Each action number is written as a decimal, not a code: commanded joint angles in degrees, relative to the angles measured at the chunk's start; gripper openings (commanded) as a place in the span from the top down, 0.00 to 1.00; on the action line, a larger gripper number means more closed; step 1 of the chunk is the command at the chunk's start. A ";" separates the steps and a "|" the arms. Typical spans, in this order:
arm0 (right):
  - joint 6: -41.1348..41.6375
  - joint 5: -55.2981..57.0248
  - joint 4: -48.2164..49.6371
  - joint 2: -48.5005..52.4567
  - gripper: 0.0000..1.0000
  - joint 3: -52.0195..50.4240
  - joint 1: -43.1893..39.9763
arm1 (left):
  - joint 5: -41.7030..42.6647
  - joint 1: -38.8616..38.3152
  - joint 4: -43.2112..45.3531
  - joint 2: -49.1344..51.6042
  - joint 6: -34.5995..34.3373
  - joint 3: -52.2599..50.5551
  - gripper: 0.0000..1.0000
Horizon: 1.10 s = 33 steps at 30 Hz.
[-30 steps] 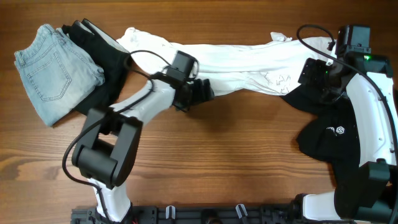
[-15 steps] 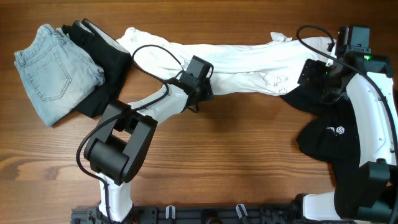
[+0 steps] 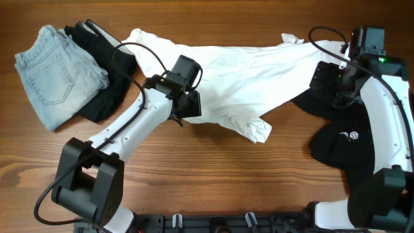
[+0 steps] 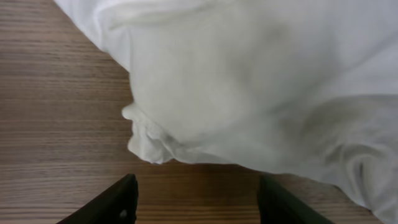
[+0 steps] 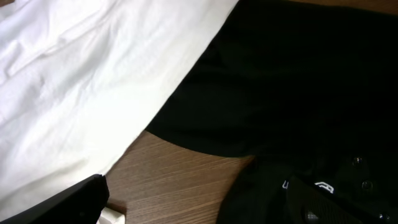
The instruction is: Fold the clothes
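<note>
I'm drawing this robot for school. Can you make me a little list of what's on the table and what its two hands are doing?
table: brown wood
white T-shirt: stretched across the far side, crumpled, not folded
black garment: right side, small white logo, touching the shirt's right end
jeans: far left
black cloth: next to the jeans
left gripper: open, empty, at the shirt's near edge
right gripper: open, where shirt and black garment meet

White T-shirt (image 3: 239, 77) (outspread) across wooden table (image 3: 213, 181)
</note>
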 commanded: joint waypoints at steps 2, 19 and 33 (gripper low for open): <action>-0.50 1.22 -0.02 -0.52 0.03 0.00 -0.11 | 13.27 -0.48 1.42 0.85 -5.22 -0.04 0.37; -0.57 1.22 -0.94 -0.52 0.02 0.00 -0.11 | 11.80 -15.02 19.67 16.17 -22.60 -0.09 0.82; -3.45 -4.39 -0.61 6.21 0.77 -1.95 -0.63 | 7.65 29.24 -15.54 -6.08 -8.68 -0.07 0.96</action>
